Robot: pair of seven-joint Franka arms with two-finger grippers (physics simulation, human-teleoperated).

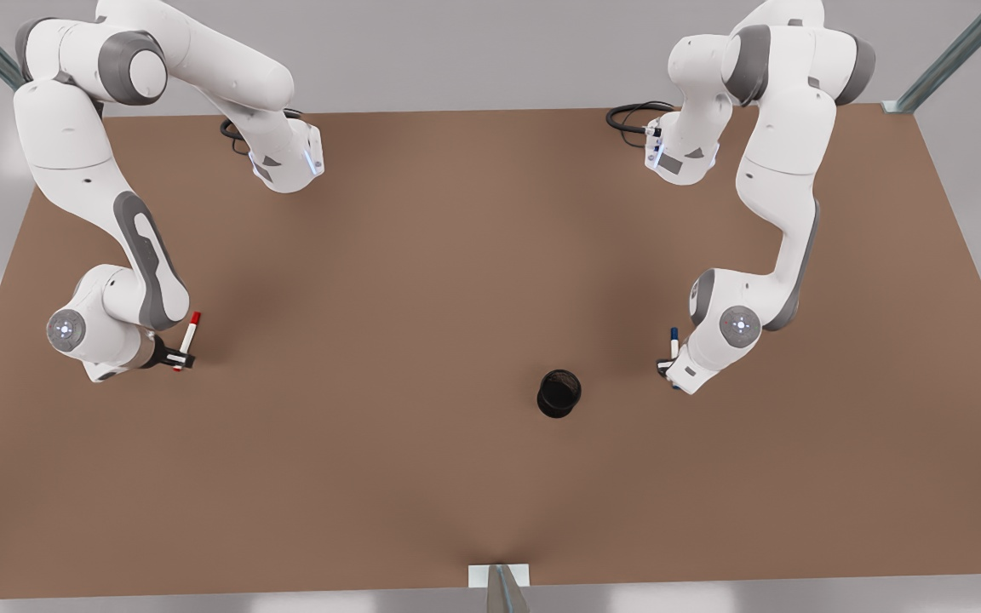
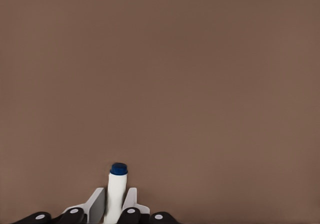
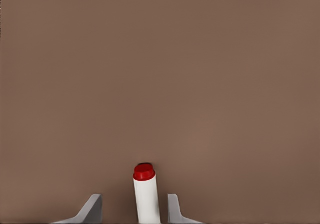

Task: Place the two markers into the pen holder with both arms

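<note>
The brown counter (image 1: 422, 281) carries one small thing, the black pen holder (image 1: 559, 392), standing open-mouthed toward the front view's right of centre. The left hand (image 1: 668, 368) hangs just beside it on the front view's right, its fingers (image 2: 96, 203) pressed against the white barrel of the blue-capped marker (image 1: 674, 341). The right hand (image 1: 180, 359) is well apart on the front view's left, fingers (image 3: 92, 207) set narrowly either side of the red-capped marker (image 1: 191, 331), with gaps showing, so a firm grip cannot be confirmed. Both markers run lengthwise between their fingers. The left arm is plainly nearer; its marker probably goes in first.
</note>
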